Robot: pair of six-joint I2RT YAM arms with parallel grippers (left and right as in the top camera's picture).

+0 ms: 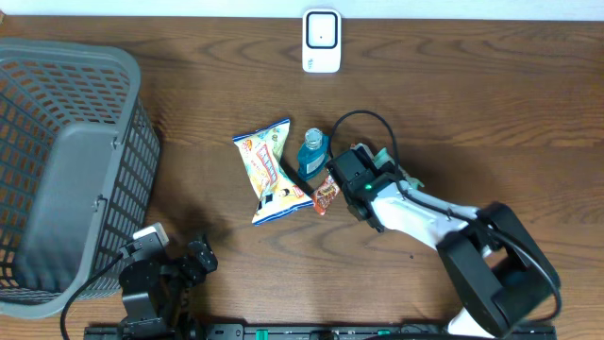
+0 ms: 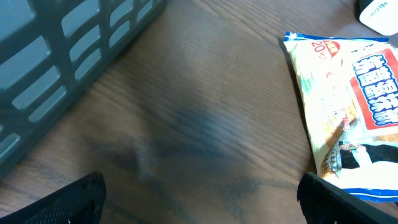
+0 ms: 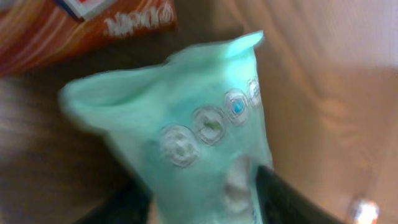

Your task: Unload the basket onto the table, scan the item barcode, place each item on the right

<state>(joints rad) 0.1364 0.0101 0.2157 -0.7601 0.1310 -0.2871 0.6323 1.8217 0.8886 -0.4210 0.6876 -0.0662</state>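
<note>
Right fingers [image 3: 287, 200] pinch blurred green packet [image 3: 186, 118]; print unreadable, base hidden.

Table [image 1: 472, 104] with basket [image 1: 66, 170], scanner [image 1: 322, 41], snack bag [image 1: 272, 172]

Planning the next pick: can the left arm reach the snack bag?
Probably yes: only bare table lies between the left gripper and the snack bag, and its jaws stand open.
</note>
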